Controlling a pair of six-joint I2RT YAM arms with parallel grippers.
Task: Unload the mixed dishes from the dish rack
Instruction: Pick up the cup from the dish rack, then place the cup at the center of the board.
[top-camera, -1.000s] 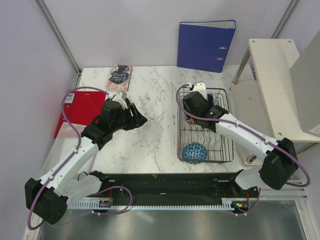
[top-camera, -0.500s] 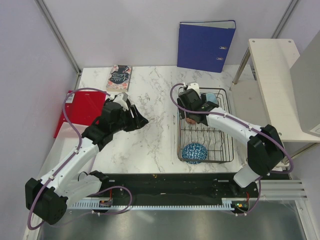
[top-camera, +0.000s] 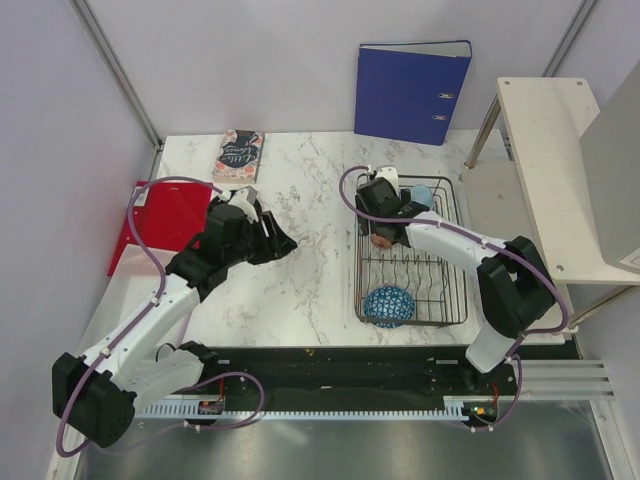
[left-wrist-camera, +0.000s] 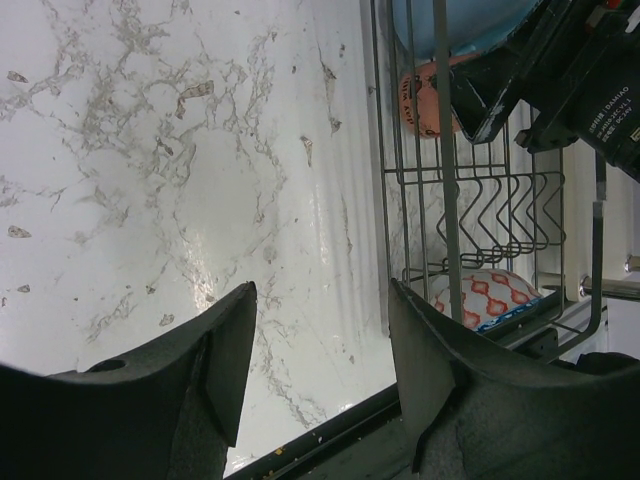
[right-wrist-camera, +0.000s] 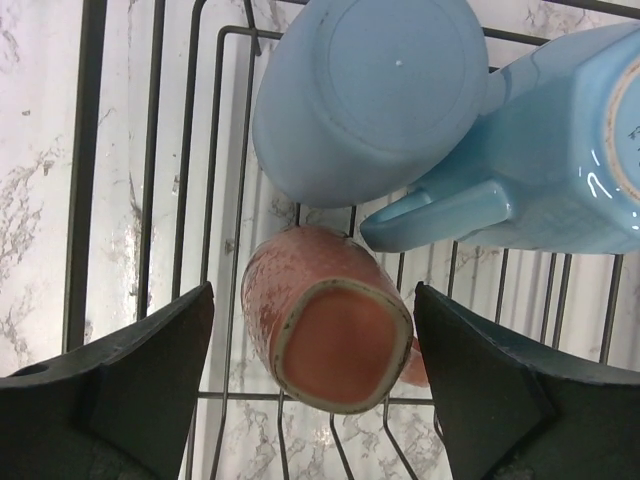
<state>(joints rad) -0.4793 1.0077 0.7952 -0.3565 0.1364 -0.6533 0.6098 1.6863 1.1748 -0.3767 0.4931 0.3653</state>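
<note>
Open right fingers (right-wrist-camera: 130, 385) have been lined up over the small salmon-orange cup (right-wrist-camera: 335, 345) for grasping; left fingers (left-wrist-camera: 215, 350) are held open, empty.

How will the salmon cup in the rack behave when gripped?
Probably rigid and brittle: the salmon cup looks like speckled ceramic. It lies tipped, base showing, on the dish rack wires, so a nudge may roll it. A blue mug has its handle close beside it; lifting could knock them together.

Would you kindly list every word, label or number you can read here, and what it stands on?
"DAMIAO": on the right arm's black housing, left wrist view.
Book: cover title too small to read.
Blue binder: spine labels too small.
Salmon cup: red print, blurred.
</note>
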